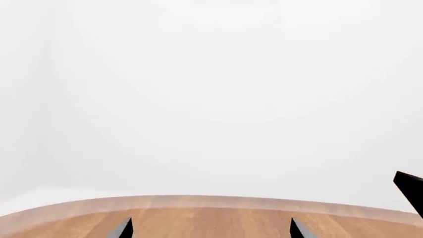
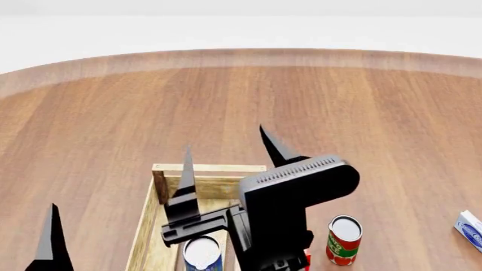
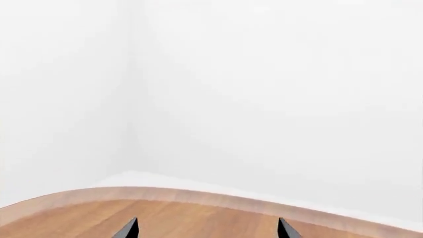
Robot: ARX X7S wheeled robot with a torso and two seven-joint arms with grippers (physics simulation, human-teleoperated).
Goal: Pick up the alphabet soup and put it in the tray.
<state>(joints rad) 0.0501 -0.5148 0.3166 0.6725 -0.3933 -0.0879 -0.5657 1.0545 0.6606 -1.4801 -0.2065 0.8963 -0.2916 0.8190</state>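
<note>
The alphabet soup (image 2: 202,254), a blue-labelled can with a white top, stands upright inside the tray (image 2: 207,168), a light wooden crate at the bottom of the head view. My right gripper (image 2: 224,137) hovers just above it, open, its black fingers pointing away over the tray's far rim with nothing between them. The right arm's body hides the tray's right side. In the right wrist view the right gripper (image 3: 206,230) shows two spread tips over bare wood. My left gripper (image 1: 210,230) is also open and empty; one of its fingers (image 2: 51,240) shows left of the tray.
A red-and-green can (image 2: 344,240) stands on the round wooden table (image 2: 226,56) right of the right arm. A white-and-blue packet (image 2: 470,228) lies at the right edge. A white wall stands beyond the table's far edge.
</note>
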